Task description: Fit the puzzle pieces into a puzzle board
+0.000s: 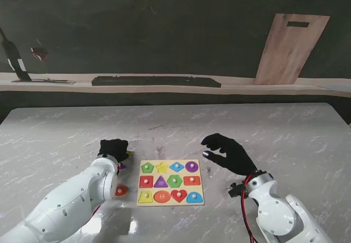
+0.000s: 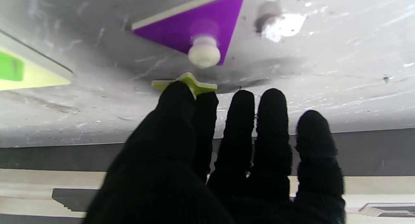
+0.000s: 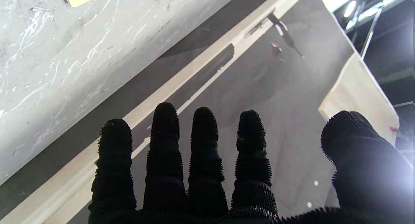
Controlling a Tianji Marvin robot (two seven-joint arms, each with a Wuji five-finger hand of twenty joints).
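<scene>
1. Left hand [image 2: 207, 159] reaches for a yellow-green star piece [image 2: 191, 83] with thumb and forefinger, just left of the puzzle board [image 1: 170, 202] — a purple triangle piece [image 2: 181, 29] lies beside it.
2. Right hand [image 1: 227, 152] hovers right of the board — fingers spread, holding nothing.

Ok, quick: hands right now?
Left hand: part open at the yellow-green star piece, not yet pinched by thumb and forefinger.
Right hand: open, holding nothing.

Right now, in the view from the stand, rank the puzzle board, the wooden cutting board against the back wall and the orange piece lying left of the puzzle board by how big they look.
1. wooden cutting board, though it stands farther away
2. puzzle board
3. orange piece
</scene>
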